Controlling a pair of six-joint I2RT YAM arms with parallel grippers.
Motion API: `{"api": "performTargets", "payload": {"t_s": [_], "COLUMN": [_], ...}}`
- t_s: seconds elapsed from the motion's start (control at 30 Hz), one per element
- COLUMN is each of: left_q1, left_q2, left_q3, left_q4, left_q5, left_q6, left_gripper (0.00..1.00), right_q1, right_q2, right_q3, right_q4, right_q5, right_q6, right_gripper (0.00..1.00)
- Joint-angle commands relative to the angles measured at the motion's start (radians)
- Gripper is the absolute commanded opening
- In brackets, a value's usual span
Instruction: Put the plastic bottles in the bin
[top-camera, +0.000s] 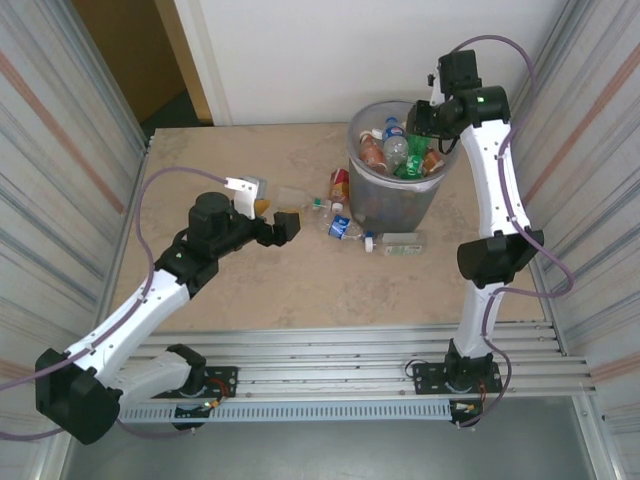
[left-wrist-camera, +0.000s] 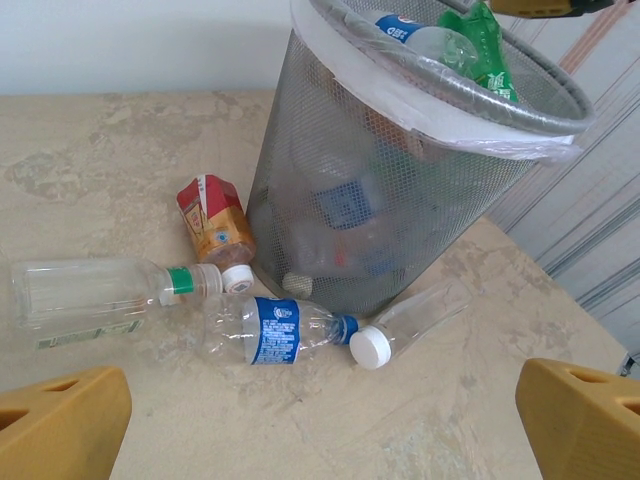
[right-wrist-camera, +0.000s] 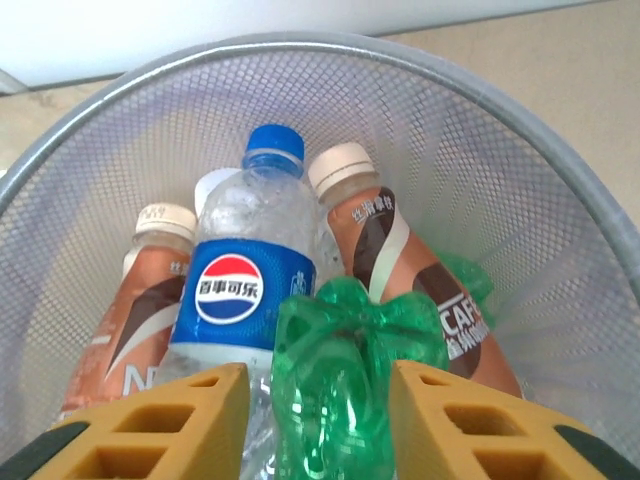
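My right gripper (right-wrist-camera: 318, 400) (top-camera: 425, 125) hangs over the grey mesh bin (right-wrist-camera: 480, 170) (top-camera: 395, 205), shut on a crushed green bottle (right-wrist-camera: 345, 340) whose base points down into the bin. Under it lie a blue-labelled cola bottle (right-wrist-camera: 245, 280) and two brown coffee bottles (right-wrist-camera: 385, 250) (right-wrist-camera: 140, 300). My left gripper (left-wrist-camera: 320, 430) (top-camera: 278, 215) stands wide open and empty, well above the table. In front of it lie a blue-labelled bottle (left-wrist-camera: 265, 330), a clear white-capped bottle (left-wrist-camera: 410, 325), a clear green-banded bottle (left-wrist-camera: 100, 295) and a crushed red-and-orange bottle (left-wrist-camera: 215, 220).
The loose bottles lie against the bin's near-left foot (left-wrist-camera: 330, 290). The green bottle (left-wrist-camera: 485, 45) sticks up above the bag-lined rim (left-wrist-camera: 450, 120). Corrugated walls close in both sides of the table (top-camera: 250, 290), and a metal rail runs along its near edge.
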Motion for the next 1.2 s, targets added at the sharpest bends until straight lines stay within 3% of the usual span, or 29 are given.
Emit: {"api": "performTargets", "payload": {"t_s": [0.0, 0.3, 0.67, 0.77, 0.93, 1.17], "left_q1": [0.006, 0.006, 0.006, 0.006, 0.01, 0.029], "left_q2": [-0.012, -0.005, -0.019, -0.022, -0.022, -0.02], "left_q3": [-0.012, -0.008, -0.015, -0.016, -0.023, -0.071], "left_q4": [0.029, 0.033, 0.034, 0.032, 0.026, 0.05], "left_q5": [0.013, 0.02, -0.05, -0.082, -0.146, -0.222], "left_q6": [-0.016, -0.017, -0.034, -0.036, -0.048, -0.104], "left_gripper": [0.99, 0.99, 0.99, 0.99, 0.99, 0.99], "right_q1": [-0.005, -0.003, 0.013, 0.025, 0.026, 0.067], "right_q2": [0.023, -0.067, -0.239, -0.348, -0.61, -0.975], "right_q3": [-0.016, -0.147, -0.21, -0.341, -0.711, -1.238], "right_q4": [0.012, 0.085, 0.107, 0.142, 0.242, 0.326], "right_q5": [-0.019, -0.036, 0.0, 0.046, 0.112, 0.15], "right_q6": [0.011, 0.018, 0.048, 0.095, 0.234, 0.548], "right_gripper": [0.38, 0.43, 0.7, 0.77, 0.86, 0.94]}}
